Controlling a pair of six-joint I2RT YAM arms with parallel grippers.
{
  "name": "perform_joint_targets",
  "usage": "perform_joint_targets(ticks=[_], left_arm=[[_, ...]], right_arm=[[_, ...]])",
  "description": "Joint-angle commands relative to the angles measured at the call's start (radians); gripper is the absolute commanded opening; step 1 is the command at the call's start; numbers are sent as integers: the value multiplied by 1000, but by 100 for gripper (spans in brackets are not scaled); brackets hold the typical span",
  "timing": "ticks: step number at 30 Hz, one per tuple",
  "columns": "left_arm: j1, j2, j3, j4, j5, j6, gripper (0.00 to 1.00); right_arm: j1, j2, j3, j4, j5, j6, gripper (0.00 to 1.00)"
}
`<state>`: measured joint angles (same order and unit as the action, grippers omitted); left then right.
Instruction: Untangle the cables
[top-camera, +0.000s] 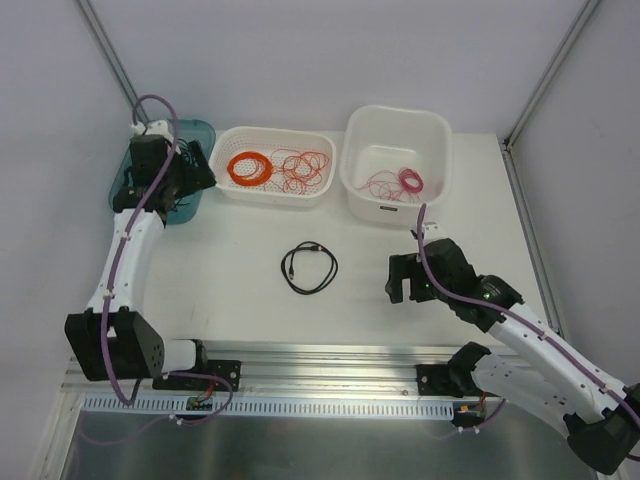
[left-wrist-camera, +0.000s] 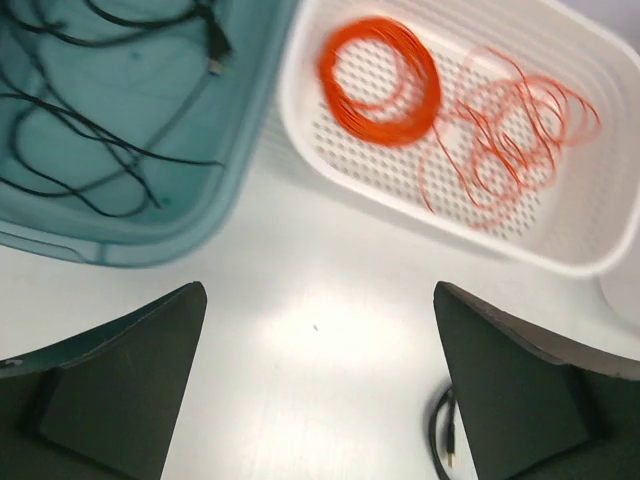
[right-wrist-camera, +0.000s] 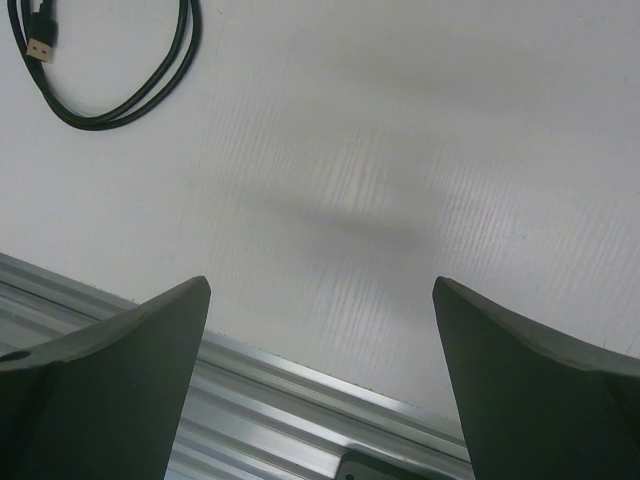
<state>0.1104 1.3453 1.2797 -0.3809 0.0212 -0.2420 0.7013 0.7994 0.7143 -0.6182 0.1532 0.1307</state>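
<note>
No mixed tangle of black, orange-red and pinkish-red cables is in view. Loose orange-red wire loops (top-camera: 303, 167) lie in the white perforated basket (top-camera: 270, 195), also in the left wrist view (left-wrist-camera: 510, 140). Thin black wires (left-wrist-camera: 70, 140) lie in the teal bin (top-camera: 195, 132). Loose pinkish wires (top-camera: 380, 185) lie in the white tub (top-camera: 395, 212). My left gripper (top-camera: 195, 180) (left-wrist-camera: 318, 290) is open and empty above bare table between bin and basket. My right gripper (top-camera: 405, 282) (right-wrist-camera: 320, 283) is open and empty, low over the table's front.
A neat orange coil (top-camera: 249, 167) (left-wrist-camera: 380, 80) sits left in the basket. A small pink coil (top-camera: 411, 181) sits in the tub. A looped black USB cable (top-camera: 309, 268) (right-wrist-camera: 110, 90) lies mid-table. An aluminium rail (top-camera: 330, 352) (right-wrist-camera: 260, 400) runs along the front edge.
</note>
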Motion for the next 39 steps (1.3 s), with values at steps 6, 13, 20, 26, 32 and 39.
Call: perform_joint_targets(ticks=[6, 13, 20, 26, 32, 39], left_arm=[[-262, -222, -266, -24, 23, -135, 99], [-543, -198, -373, -24, -10, -264, 99], [-747, -23, -370, -26, -159, -365, 99], [-782, 161, -289, -26, -213, -370, 97], [-787, 307, -220, -33, -253, -339, 91], [-788, 426, -189, -53, -237, -338, 66]], right_arm=[[3, -77, 39, -23, 57, 1, 97], [1, -106, 20, -20, 66, 12, 97], [1, -137, 2, -25, 46, 10, 97], [3, -170, -6, -51, 66, 0, 97], [1, -206, -9, -80, 85, -20, 97], [1, -216, -13, -97, 108, -36, 97]])
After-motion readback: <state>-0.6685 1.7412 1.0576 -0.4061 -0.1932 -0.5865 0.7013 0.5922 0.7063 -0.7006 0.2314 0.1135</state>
